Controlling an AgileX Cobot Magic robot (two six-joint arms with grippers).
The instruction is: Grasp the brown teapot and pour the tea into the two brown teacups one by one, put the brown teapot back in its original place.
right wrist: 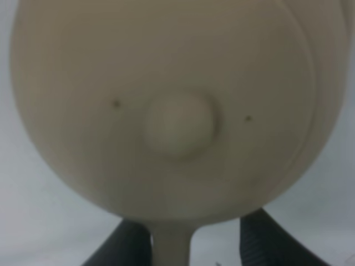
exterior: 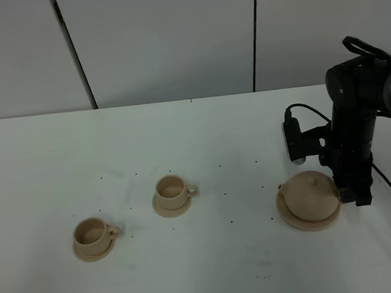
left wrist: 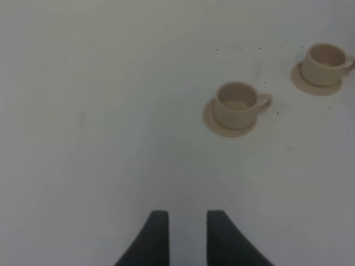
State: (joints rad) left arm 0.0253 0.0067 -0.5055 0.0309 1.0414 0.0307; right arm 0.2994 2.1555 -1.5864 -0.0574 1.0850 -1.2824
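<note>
Now, at the 4 o'clock side of the white table (exterior: 201, 133), the brown teapot (exterior: 310, 194) sits lidded on its round plate (exterior: 298, 224), spout toward 9 o'clock. The right gripper (exterior: 353, 196) hangs at the pot's 3 o'clock, its fingers (right wrist: 130, 244) parted on either side of the loop handle (right wrist: 172, 246), a gap showing on one side. Well apart, toward 9 o'clock, two teacups stand on saucers (exterior: 161, 208): the far teacup (exterior: 170, 188) and, at its 7 o'clock, the near teacup (exterior: 91, 230). The left gripper (left wrist: 186, 238) hovers over bare table, fingertips (left wrist: 158, 238) slightly apart, holding nothing.
</note>
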